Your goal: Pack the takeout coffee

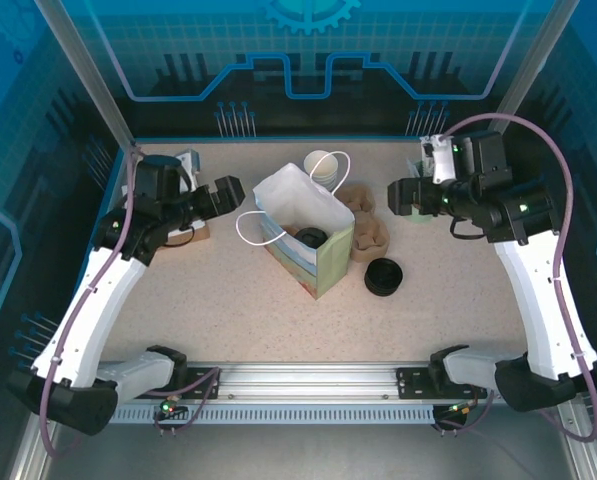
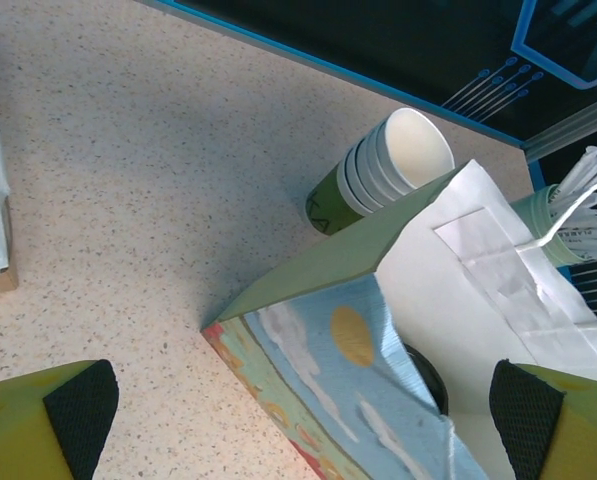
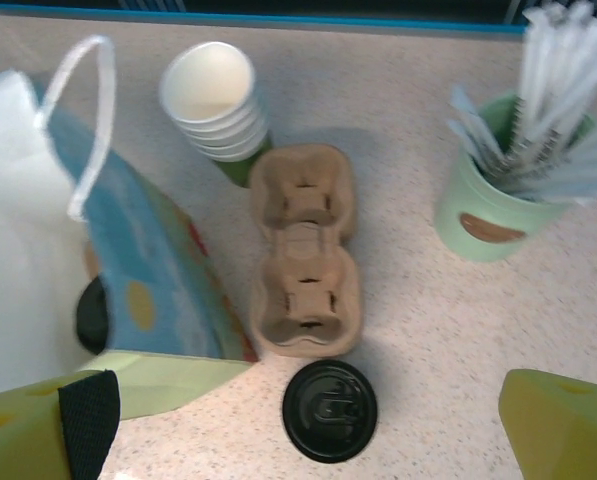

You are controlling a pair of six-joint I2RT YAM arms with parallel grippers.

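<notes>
A speckled beige worktop (image 1: 228, 300) is enclosed by blue printed panels (image 1: 308, 60). A paper bag (image 1: 330, 262) is stood upright at mid-worktop, and a dark-lidded cup (image 1: 309, 237) is seen inside it. The left tool (image 1: 226, 190) is spread wide just beside the bag, with nothing gripped. The right tool (image 1: 400, 195) is likewise wide apart and empty, to the bag's right. A pulp carrier (image 1: 370, 232) is laid just right of the bag, with stacked paper cups (image 1: 323, 165) behind it and a loose black lid (image 1: 383, 276) in front.
</notes>
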